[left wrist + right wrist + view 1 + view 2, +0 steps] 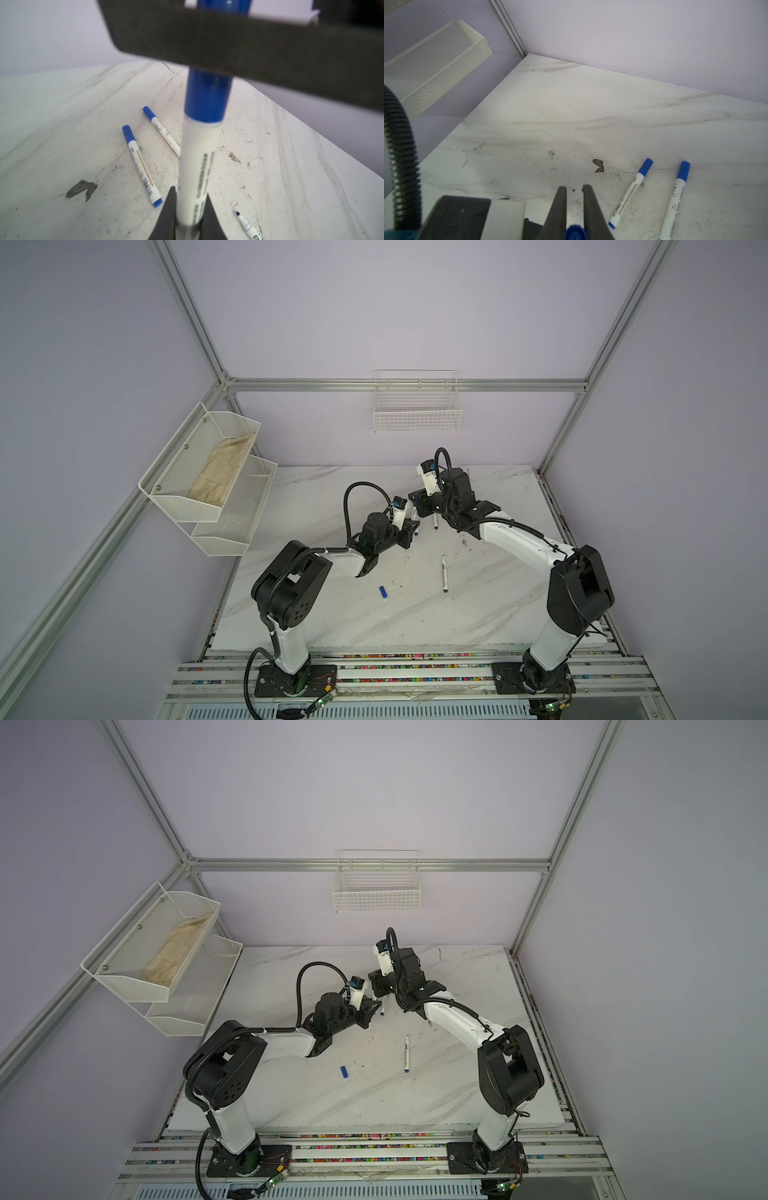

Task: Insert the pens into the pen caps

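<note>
The left gripper clamps the pen, the right gripper pinches the cap; I'd push them straight together, axes aligned, until seated.

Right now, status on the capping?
Left gripper jaws shut on pen; right gripper jaws shut on cap, on that pen. Loose pen, loose cap on table. Nothing blocking.

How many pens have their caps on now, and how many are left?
Done: one capped pen and a second capped pen lie on the table. In hand: the left end effector grips a third pen while the right end effector pinches its blue cap, which looks pushed on. Left: one bare pen and one loose cap, lying apart on the table.
</note>
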Robot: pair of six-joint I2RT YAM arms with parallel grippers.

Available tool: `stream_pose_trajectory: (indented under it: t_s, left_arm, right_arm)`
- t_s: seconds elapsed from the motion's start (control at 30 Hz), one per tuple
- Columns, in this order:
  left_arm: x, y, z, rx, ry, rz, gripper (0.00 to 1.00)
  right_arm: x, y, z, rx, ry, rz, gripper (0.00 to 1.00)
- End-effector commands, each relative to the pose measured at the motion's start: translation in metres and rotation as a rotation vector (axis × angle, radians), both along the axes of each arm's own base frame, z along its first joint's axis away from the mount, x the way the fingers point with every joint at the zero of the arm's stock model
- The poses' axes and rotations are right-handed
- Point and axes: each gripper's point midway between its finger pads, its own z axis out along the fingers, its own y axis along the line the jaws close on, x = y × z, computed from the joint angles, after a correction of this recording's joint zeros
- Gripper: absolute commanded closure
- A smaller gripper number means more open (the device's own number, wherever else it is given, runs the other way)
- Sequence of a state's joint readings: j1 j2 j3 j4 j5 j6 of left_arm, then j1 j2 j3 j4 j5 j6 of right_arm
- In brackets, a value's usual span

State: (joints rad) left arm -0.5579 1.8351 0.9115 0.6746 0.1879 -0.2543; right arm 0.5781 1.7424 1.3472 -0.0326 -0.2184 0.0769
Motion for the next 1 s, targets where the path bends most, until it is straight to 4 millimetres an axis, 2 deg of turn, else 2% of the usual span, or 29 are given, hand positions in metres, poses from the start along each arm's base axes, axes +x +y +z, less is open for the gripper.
stream_pose_trajectory:
  t_s: [0.0,0.17,0.3,0.4,0.47,0.57,0.77,0.87,0.97]
  left_arm:
    - [0.075,0.158,0.122,-0.402,-0.326,0.611,1.00]
    - [0.091,0.179,0.080,-0.391,-0.239,0.698,1.00]
    - [0.109,0.200,0.047,-0.393,-0.156,0.793,1.00]
    - [0.117,0.221,0.025,-0.396,-0.100,0.902,1.00]
    - [0.121,0.235,0.005,-0.369,-0.035,0.984,1.00]
    - [0.122,0.246,-0.016,-0.325,0.053,1.060,1.00]
    - [0.110,0.258,-0.026,-0.314,0.082,1.118,1.00]
    - [0.110,0.264,-0.023,-0.343,0.062,1.115,1.00]
    - [0.116,0.272,-0.010,-0.408,0.025,1.083,1.00]
  right_arm:
    - [-0.086,-0.048,-0.151,-0.352,0.490,0.008,1.00]
    - [-0.081,-0.045,-0.169,-0.384,0.455,-0.006,1.00]
    - [-0.089,-0.044,-0.189,-0.434,0.469,0.019,1.00]
    - [-0.099,-0.043,-0.211,-0.446,0.514,0.043,1.00]
    - [-0.109,-0.047,-0.233,-0.466,0.578,0.055,1.00]
    - [-0.119,-0.052,-0.260,-0.487,0.658,0.055,1.00]
    - [-0.119,-0.057,-0.268,-0.468,0.713,0.029,1.00]
    - [-0.121,-0.065,-0.270,-0.455,0.748,-0.002,1.00]
    - [-0.121,-0.070,-0.266,-0.434,0.762,-0.017,1.00]
